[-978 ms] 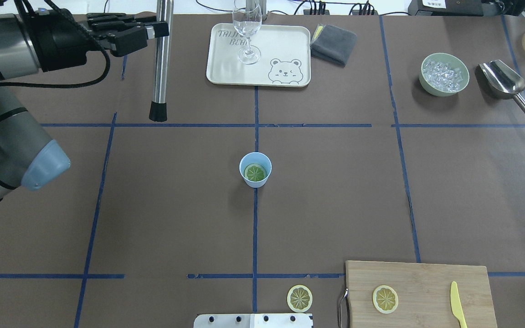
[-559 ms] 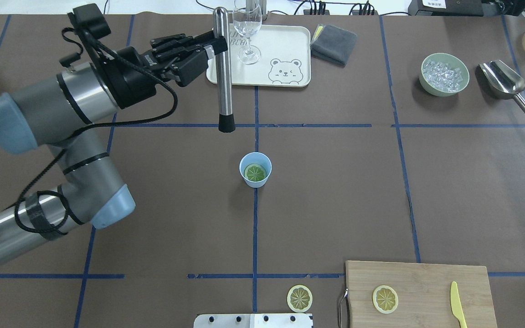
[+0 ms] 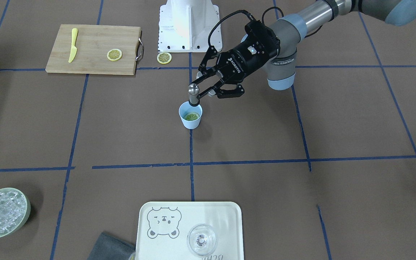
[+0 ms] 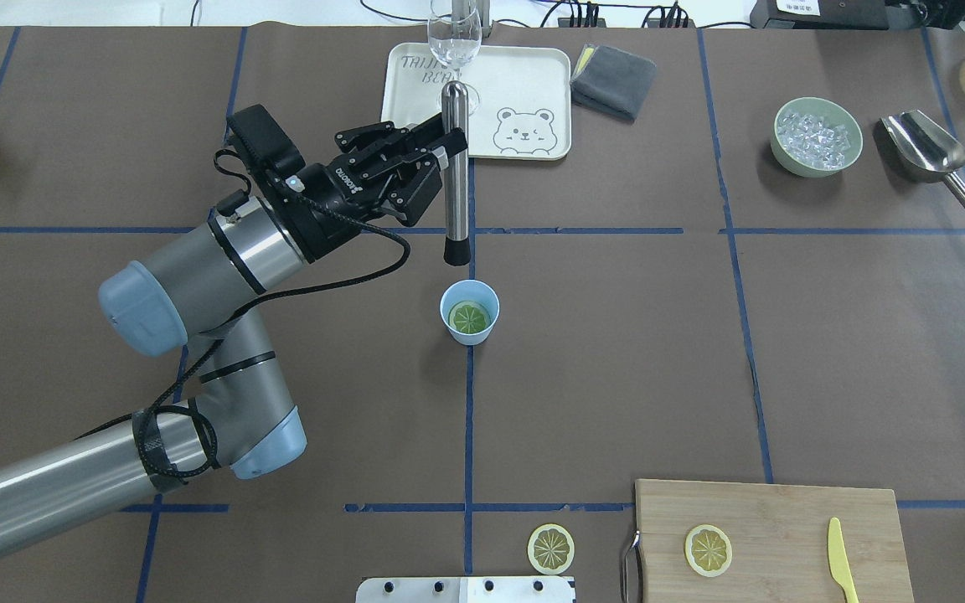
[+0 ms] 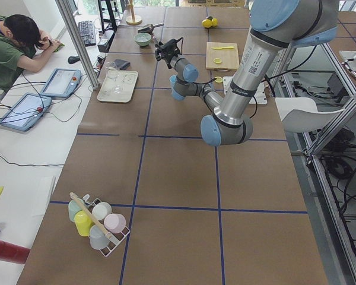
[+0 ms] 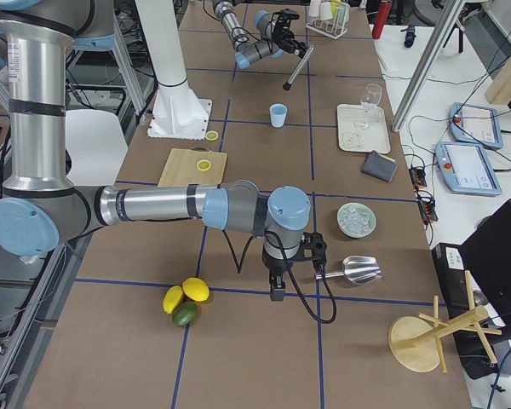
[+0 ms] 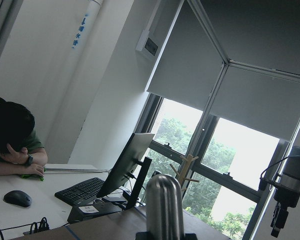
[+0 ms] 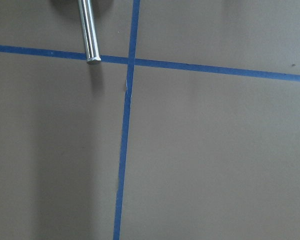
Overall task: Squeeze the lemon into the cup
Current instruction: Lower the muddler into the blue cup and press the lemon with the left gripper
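Note:
The light-blue cup [image 4: 469,330] stands at the table's middle with a lemon slice [image 4: 468,317] flat inside it; both show in the front view, the cup [image 3: 190,123] and the slice [image 3: 191,116]. My left gripper [image 4: 447,151] is shut on a steel muddler [image 4: 454,180] with a black tip, held upright just above the cup's rim. In the front view the gripper [image 3: 195,94] grips the muddler [image 3: 193,89] over the cup. The muddler's top also shows in the left wrist view [image 7: 165,205]. My right gripper [image 6: 277,285] shows only in the exterior right view; it is open.
A second lemon slice [image 4: 550,548] lies on the table near the base. A third [image 4: 708,549] lies on a wooden board [image 4: 784,511] beside a yellow knife [image 4: 841,559]. A tray [image 4: 524,75] with a glass [image 4: 453,42], a grey cloth [image 4: 612,79], an ice bowl [image 4: 817,136] and a scoop [image 4: 926,149] stand along the far side.
My left arm has swung right with the muddler to just above the cup. The cup and slices have not moved.

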